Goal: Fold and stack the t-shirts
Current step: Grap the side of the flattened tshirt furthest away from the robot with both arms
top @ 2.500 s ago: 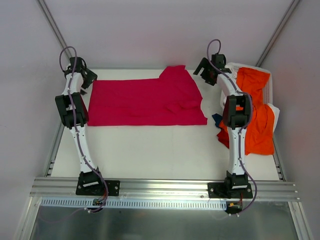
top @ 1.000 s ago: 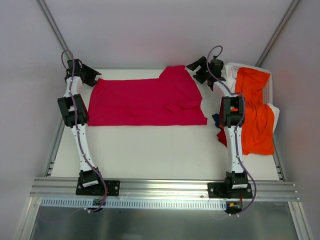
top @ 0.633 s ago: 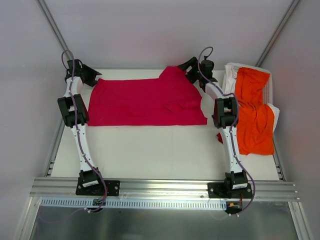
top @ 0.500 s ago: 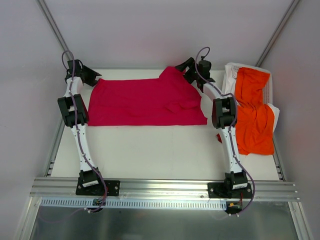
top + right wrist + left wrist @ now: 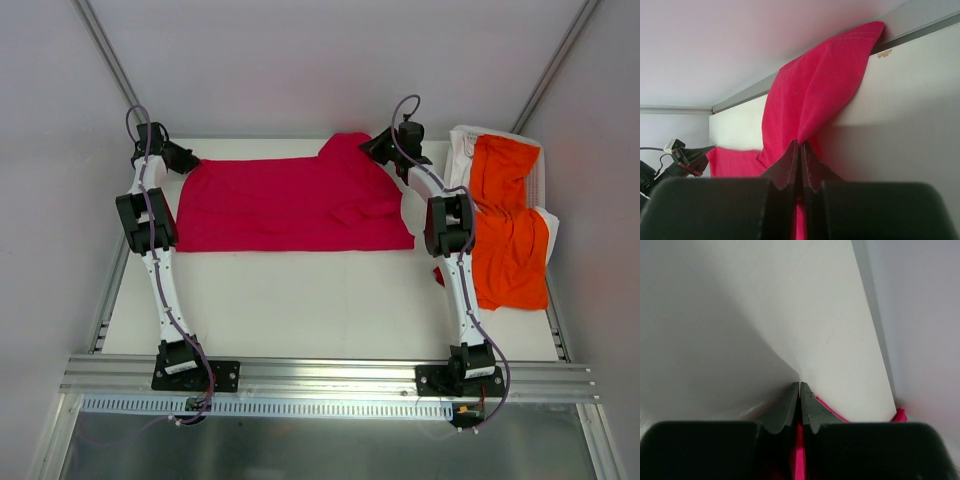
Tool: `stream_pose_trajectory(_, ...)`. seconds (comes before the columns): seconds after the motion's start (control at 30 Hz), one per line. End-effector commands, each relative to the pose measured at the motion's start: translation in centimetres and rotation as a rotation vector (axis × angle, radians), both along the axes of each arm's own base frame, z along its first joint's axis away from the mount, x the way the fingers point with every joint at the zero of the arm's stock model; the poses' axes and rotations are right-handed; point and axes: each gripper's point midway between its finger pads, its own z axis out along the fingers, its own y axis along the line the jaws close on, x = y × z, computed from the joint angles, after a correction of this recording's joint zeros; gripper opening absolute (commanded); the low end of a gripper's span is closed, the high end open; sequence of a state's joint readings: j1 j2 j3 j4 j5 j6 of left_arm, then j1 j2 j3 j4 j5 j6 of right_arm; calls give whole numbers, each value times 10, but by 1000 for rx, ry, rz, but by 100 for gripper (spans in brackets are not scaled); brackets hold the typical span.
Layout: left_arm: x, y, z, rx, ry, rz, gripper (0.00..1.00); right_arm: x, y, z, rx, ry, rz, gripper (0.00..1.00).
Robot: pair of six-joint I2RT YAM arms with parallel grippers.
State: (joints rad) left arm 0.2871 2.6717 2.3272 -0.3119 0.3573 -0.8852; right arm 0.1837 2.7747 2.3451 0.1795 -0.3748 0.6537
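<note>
The crimson t-shirt (image 5: 290, 205) lies spread flat across the far half of the table. My left gripper (image 5: 185, 158) sits at its far left corner, shut on the cloth; in the left wrist view a crimson strip (image 5: 799, 455) shows between the closed jaws (image 5: 800, 385). My right gripper (image 5: 378, 148) is at the far right corner, by the raised sleeve. It is shut on a pinched fold of crimson cloth (image 5: 810, 95) that rises from its tips (image 5: 800, 143). The orange t-shirt (image 5: 510, 235) hangs crumpled at the right, untouched.
A white basket (image 5: 545, 180) at the far right edge carries the orange t-shirt, which spills over its near side. The back wall runs close behind both grippers. The left gripper (image 5: 687, 160) shows at the lower left of the right wrist view. An aluminium rail (image 5: 330, 372) spans the near edge.
The right gripper swung left from beside the basket onto the crimson shirt's far right corner and closed on it. The left gripper closed on the far left corner.
</note>
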Motion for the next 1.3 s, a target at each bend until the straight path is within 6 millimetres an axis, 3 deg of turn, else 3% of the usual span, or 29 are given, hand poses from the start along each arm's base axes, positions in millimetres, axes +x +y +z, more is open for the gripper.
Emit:
stream_pose_trajectory(0.0,-10,-6,-26,-10,74,7,1,4,-4,18,-8,-46,0,1)
stream_pose_trajectory(0.3,-11,0,-16,48,61,-1,0,1,-15,29,-34,-67,3,0)
stream_pose_trajectory(0.6,-12,6,22,106,13,-5,0,-3,-34,45,-48,-84,-3,1)
stream_pose_trajectory(0.9,-21,7,42,146,-1,-11,0,-10,-47,79,-71,-130,-1,0)
stream_pose_trajectory(1.27,-30,6,85,191,-55,-28,0,-16,-43,114,-75,-182,37,1)
